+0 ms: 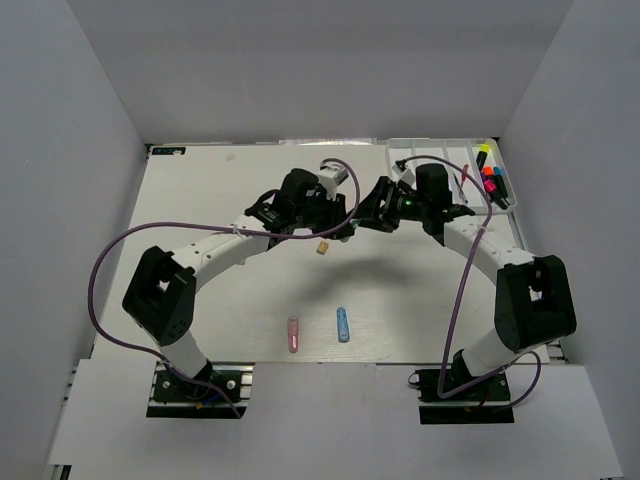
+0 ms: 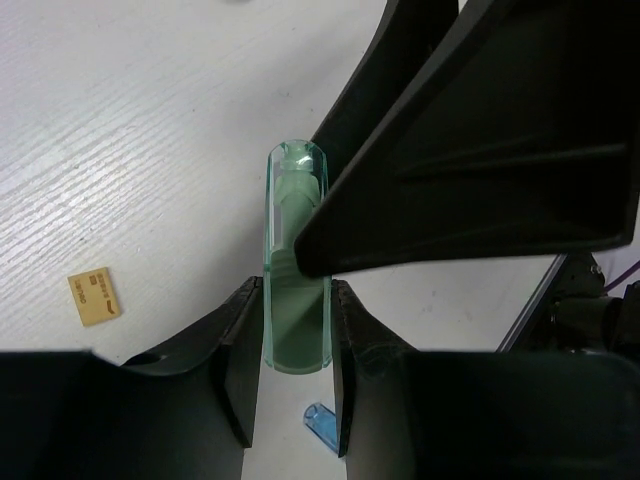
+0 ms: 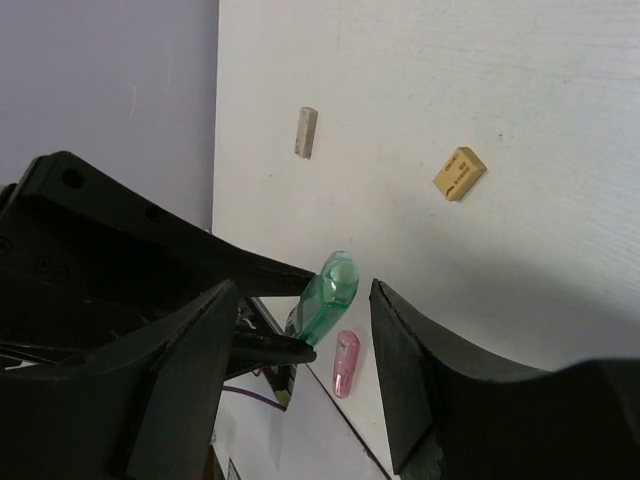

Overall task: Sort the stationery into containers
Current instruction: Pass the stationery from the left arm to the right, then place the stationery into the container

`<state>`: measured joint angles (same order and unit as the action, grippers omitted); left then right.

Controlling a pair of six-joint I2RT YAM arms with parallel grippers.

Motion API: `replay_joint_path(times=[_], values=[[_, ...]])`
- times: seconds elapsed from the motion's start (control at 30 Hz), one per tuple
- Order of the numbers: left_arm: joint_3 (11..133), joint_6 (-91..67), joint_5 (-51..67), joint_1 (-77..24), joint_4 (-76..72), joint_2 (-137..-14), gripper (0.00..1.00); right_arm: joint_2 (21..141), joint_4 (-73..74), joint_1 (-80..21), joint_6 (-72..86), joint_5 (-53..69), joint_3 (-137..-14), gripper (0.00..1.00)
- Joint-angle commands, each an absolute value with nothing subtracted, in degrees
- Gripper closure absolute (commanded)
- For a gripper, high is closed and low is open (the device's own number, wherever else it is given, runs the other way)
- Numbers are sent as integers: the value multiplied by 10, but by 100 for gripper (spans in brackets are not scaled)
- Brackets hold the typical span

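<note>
My left gripper (image 2: 296,300) is shut on a translucent green capsule-shaped piece (image 2: 295,240) and holds it above the table near the middle (image 1: 347,226). My right gripper (image 3: 303,288) is open, with a jaw on either side of the free end of the green capsule (image 3: 328,295) and not touching it. In the top view the right gripper (image 1: 372,217) meets the left one tip to tip. The white divided tray (image 1: 440,145) sits at the back right with several highlighters (image 1: 490,180) and a pen in it.
A pink capsule (image 1: 293,334) and a blue capsule (image 1: 343,324) lie near the table's front edge. A tan bit (image 1: 322,248) lies just below the grippers. The right wrist view shows it (image 3: 460,173) and a paler bit (image 3: 306,132).
</note>
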<state>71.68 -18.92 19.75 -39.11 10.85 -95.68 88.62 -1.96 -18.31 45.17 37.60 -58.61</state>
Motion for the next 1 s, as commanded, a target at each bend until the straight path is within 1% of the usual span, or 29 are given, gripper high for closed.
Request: replay_joint_path(times=[0.0,0.07,0.13,0.17,0.2,0.23,0.27,0.3,0.33,0.37,0.4,0.43,0.47,0.5,0.53,0.67,0.7,0.77,0.8,0.87,0.93,0.97], values=[[744,-192,190,-394,95,-954,99,882,-46,-191,458,373,-595,39],[744,-193,187,-394,93,-955,99,880,-46,-195,458,374,-589,40],[745,-197,185,-394,92,-955,99,881,-47,-198,459,375,-584,43],[746,-199,180,-394,92,-955,99,878,-47,-199,460,374,-581,48],[747,-200,179,-394,92,-954,99,878,-47,-196,459,373,-579,55],[748,-200,178,-394,91,-955,98,877,-47,-196,459,374,-578,69],[749,-202,178,-394,92,-955,96,877,-47,-196,458,371,-579,75],[749,-203,180,-394,92,-955,90,876,-40,-194,455,364,-581,82],[749,-204,185,-394,91,-955,85,877,-38,-192,453,362,-583,91],[750,-207,193,-394,90,-955,78,878,-36,-192,450,358,-588,94],[751,-209,198,-394,91,-956,64,878,-31,-187,447,355,-590,97],[753,-209,202,-394,91,-956,52,878,-30,-184,446,354,-592,100],[754,-210,213,-394,91,-955,38,876,-30,-182,442,351,-594,100],[755,-207,214,-394,95,-953,11,875,-19,-171,426,346,-602,100],[760,-204,217,-394,104,-952,2,875,-10,-164,412,341,-608,100],[762,-163,215,-382,148,-933,2,876,72,-120,286,283,-668,100],[763,-152,189,-381,159,-927,2,879,89,-93,223,271,-703,100],[769,-107,156,-381,206,-918,2,897,126,-77,155,233,-742,100],[770,-87,138,-381,228,-917,2,919,154,-56,88,207,-788,100],[768,-74,125,-381,249,-918,2,946,183,-35,14,194,-839,100],[755,-67,117,-376,253,-910,2,989,219,-24,-98,167,-911,100],[746,-65,117,-376,249,-906,2,1004,225,-19,-121,152,-927,100]])
